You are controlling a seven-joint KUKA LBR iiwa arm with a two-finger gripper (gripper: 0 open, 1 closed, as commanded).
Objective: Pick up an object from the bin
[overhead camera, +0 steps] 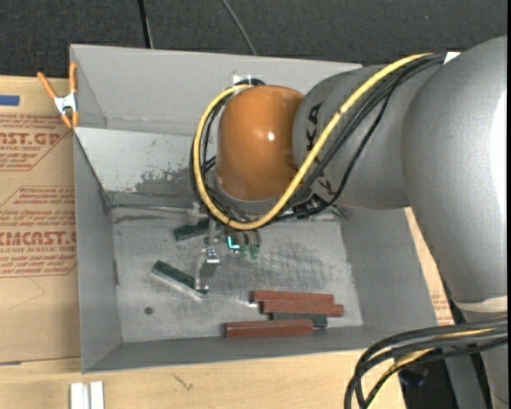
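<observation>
Three reddish-brown bars (pixel 294 299) lie on the scuffed grey bin floor (pixel 311 258).

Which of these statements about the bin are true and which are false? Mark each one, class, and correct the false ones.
1. Reddish-brown bars lie on the floor of the bin, toward the view's lower edge. True.
2. The arm reaches in from the view's left. False: it comes in from the right.
3. The gripper hangs directly over the reddish-brown bars. False: it is to their left, nearer the middle of the floor.
4. A dark flat piece lies on the floor, left of the bars. True.
5. The cover on the wrist is blue. False: it is orange.
</observation>
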